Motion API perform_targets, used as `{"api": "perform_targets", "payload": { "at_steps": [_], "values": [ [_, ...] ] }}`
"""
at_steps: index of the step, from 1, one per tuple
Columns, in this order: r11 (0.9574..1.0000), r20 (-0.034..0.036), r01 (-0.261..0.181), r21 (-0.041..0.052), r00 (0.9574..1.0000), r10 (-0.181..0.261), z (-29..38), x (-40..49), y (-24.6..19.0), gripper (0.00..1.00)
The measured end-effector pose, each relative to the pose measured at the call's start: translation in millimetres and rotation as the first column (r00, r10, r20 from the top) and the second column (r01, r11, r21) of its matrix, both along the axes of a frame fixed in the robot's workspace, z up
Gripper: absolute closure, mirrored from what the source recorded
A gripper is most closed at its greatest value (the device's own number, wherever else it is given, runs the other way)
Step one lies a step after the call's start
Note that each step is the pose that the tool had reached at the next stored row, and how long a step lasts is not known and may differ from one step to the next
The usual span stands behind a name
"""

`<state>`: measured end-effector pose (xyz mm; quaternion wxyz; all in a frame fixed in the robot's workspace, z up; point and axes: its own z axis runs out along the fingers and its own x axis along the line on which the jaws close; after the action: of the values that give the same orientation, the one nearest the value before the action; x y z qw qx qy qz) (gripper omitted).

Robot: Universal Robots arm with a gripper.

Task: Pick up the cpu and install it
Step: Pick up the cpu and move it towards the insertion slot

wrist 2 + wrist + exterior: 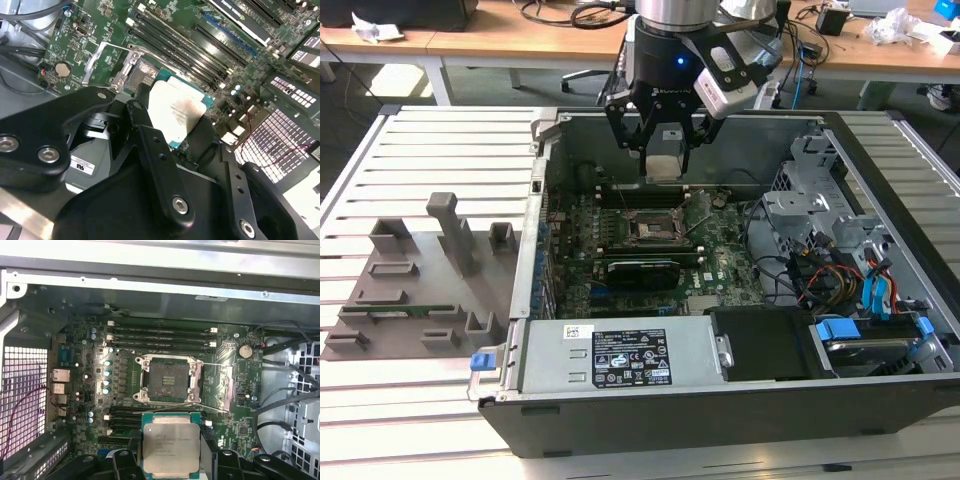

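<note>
Gripper [667, 150] holds printed cpu [171, 447] above motherboard [240, 415], near socket [167, 380].

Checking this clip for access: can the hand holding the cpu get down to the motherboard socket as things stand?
Probably yes: the hand holds the cpu above the open case, and the socket lies uncovered, its plate swung aside.

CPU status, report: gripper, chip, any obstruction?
Gripper shut on cpu, held above the motherboard inside open case. Socket open, empty. Nothing seen between cpu and socket.
</note>
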<state>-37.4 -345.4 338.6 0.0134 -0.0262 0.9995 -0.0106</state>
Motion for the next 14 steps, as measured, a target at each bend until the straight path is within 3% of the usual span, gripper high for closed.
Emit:
{"api": "perform_targets", "payload": {
  "at_steps": [4,9,14],
  "values": [
    [1.0000,-0.0001,0.000,-0.0001,1.0000,0.000,-4.8,1.5,0.7,0.45],
    [1.0000,-0.0002,0.000,-0.0006,1.0000,0.000,-18.1,2.1,2.2,0.45],
    [1.0000,-0.0001,0.000,-0.0012,1.0000,0.000,-23.9,2.1,2.6,0.45]
  ]
}}
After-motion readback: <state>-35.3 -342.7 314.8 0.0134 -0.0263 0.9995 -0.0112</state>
